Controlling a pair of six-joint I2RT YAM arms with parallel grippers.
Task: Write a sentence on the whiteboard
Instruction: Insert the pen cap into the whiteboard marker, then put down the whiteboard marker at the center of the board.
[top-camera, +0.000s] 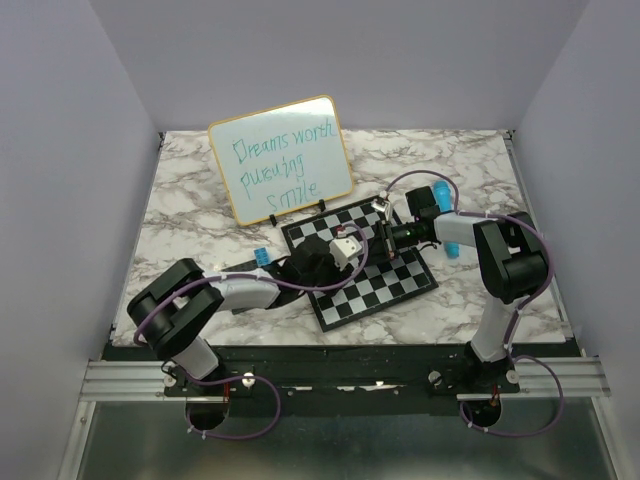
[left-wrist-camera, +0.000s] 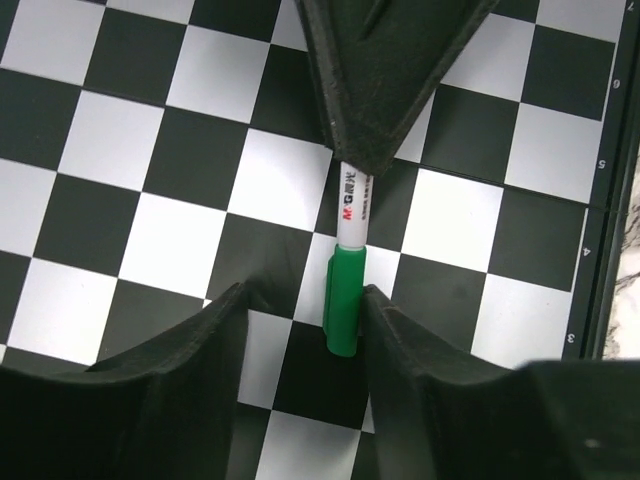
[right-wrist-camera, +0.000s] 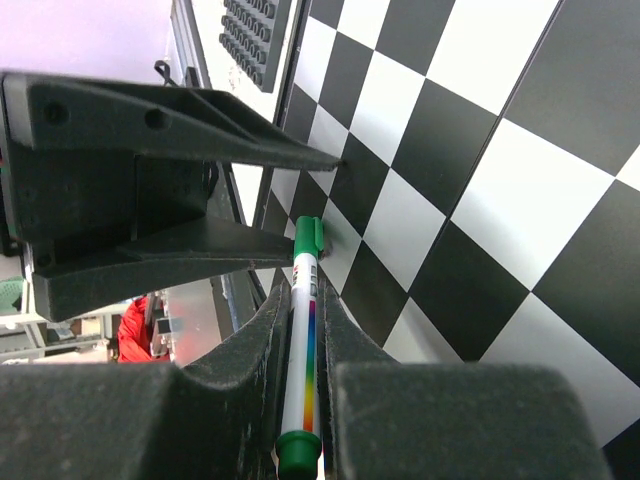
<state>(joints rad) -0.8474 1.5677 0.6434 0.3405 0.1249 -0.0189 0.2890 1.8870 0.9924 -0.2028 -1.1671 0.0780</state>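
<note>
Chessboard (top-camera: 400, 278) under marker (left-wrist-camera: 352, 215), perhaps blue bottle (top-camera: 441, 189) beyond

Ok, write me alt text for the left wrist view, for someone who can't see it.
A white marker with its green cap on is held at the barrel by the right gripper, reaching in from the top edge. The cap sits between the open jaws of the left gripper, with a black-and-white chessboard behind.
</note>
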